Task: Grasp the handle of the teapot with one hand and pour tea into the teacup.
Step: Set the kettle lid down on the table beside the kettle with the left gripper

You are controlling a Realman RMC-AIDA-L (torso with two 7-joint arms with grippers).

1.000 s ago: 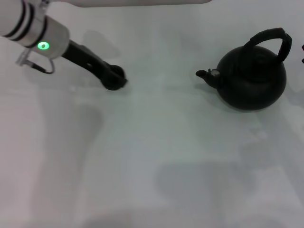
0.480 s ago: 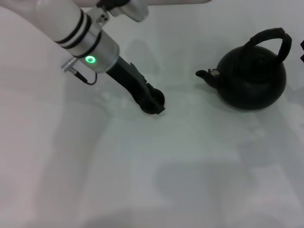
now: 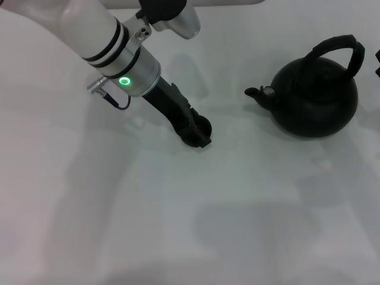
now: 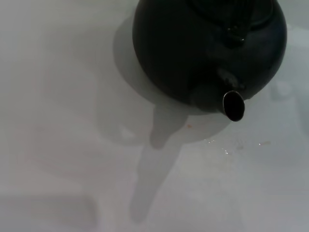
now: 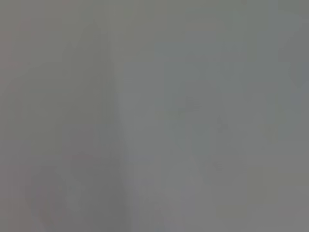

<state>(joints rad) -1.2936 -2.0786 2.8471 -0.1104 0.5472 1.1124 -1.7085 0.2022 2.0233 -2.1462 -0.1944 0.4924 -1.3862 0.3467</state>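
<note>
**No readable text**

No words, labels, brands or numbers could be read anywhere in the views. The only sign was a small green ring light (image 3: 124, 81) that glowed on the left arm's silver wrist collar, near the far left corner of the table.

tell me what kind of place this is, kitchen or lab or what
Probably a lab test bench, not a kitchen. A bare white table holds only a black teapot, and the left gripper has a small dark teacup at its tip. No stove, sink or dishes show.
</note>
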